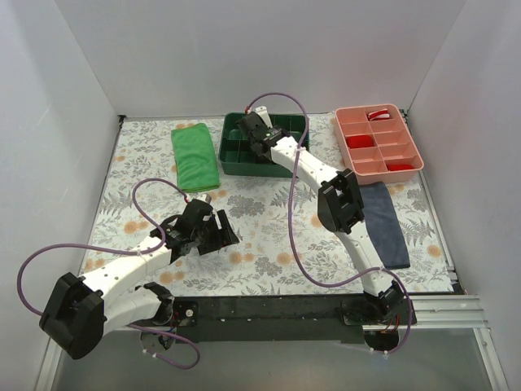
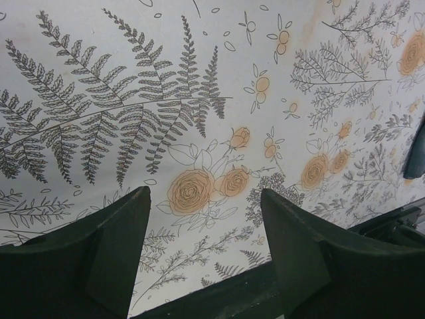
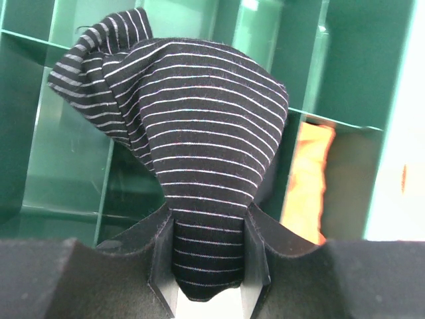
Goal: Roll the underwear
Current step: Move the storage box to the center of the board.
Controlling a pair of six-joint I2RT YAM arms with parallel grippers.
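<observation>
The underwear (image 3: 199,126) is a bunched roll of black fabric with fine pale stripes. My right gripper (image 3: 211,226) is shut on it and holds it over the compartments of the dark green divided bin (image 3: 53,166). In the top view the right gripper (image 1: 254,130) reaches into that bin (image 1: 236,163) at the back of the table; the underwear is hidden there by the wrist. My left gripper (image 2: 202,199) is open and empty, low over the floral tablecloth (image 2: 199,100). It sits at the front left in the top view (image 1: 218,228).
A bright green folded cloth (image 1: 194,157) lies left of the bin. A pink divided tray (image 1: 378,140) with red items stands at the back right. A navy-blue folded garment (image 1: 383,221) lies at the right. An orange item (image 3: 307,173) shows in one bin compartment.
</observation>
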